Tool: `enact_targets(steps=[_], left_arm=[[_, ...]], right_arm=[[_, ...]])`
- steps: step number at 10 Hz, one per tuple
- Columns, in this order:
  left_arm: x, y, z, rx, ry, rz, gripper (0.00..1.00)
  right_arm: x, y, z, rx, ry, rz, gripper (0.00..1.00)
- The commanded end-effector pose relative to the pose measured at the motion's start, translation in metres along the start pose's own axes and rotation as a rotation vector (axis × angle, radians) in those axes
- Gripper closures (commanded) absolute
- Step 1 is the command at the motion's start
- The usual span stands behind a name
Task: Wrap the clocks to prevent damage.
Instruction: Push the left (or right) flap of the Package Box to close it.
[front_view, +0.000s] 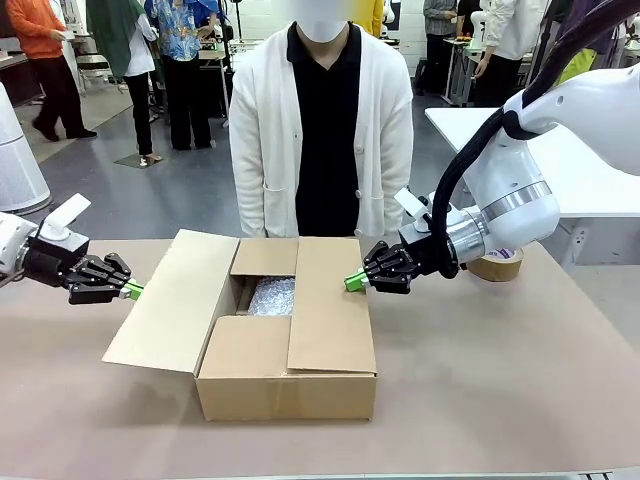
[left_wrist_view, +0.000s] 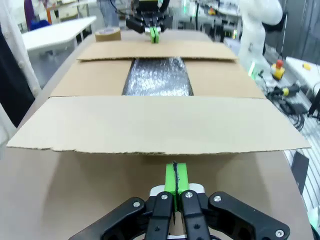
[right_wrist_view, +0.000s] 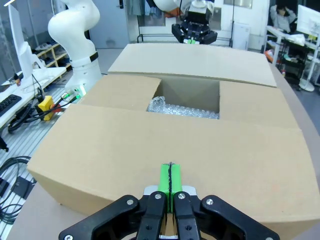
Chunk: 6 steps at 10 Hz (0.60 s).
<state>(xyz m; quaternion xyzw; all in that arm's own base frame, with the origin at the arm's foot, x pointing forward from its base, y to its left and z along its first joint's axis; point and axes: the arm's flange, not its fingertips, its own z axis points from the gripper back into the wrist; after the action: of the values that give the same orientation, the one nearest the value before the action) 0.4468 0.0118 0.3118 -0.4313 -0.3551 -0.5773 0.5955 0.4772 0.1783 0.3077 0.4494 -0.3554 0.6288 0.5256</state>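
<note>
The box (front_view: 290, 370) sits mid-table (front_view: 500, 400) with its near short flap (front_view: 245, 345) folded in. The right long flap (front_view: 330, 310) lies over the top, and the left long flap (front_view: 170, 300) is splayed outward. Bubble wrap (front_view: 272, 296) shows through the gap in the box's middle. The clocks cannot be seen and are presumably bundled inside it.

The left gripper (front_view: 132, 290) is pinched shut on nothing, its tips at the splayed flap's outer edge. The right gripper (front_view: 352, 282) is likewise closed and empty, its tips on top of the folded right flap, just inside its hinge edge. Closing up looks like the step in hand. It should go best if the left tips slide under the flap edge and sweep it up toward the box's middle, while the right claw steadies the box.

A tape roll (front_view: 497, 265) lies beyond the box's right side, and a person (front_view: 320, 130) stands behind it.

The left wrist view shows the flap edge overhanging the fingertips. The right wrist view shows the box's bare inner wall behind the wrap.
</note>
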Motion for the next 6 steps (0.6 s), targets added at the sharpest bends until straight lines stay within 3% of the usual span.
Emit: enact_targets(steps=[1, 3, 6], left_arm=[[-0.028, 0.016, 0.003, 0.006, -0.104, -0.016, 1.0], [-0.045, 0.012, -0.014, -0.039, -0.15, -0.014, 1.0], [-0.012, 0.018, -0.027, -0.066, -0.211, -0.125, 1.0]], right_arm=[[-0.004, 0.001, -0.003, -0.004, 0.008, -0.009, 0.99], [-0.004, 0.001, -0.003, -0.004, 0.008, -0.009, 0.99], [-0.004, 0.001, -0.003, -0.004, 0.008, -0.009, 0.99]])
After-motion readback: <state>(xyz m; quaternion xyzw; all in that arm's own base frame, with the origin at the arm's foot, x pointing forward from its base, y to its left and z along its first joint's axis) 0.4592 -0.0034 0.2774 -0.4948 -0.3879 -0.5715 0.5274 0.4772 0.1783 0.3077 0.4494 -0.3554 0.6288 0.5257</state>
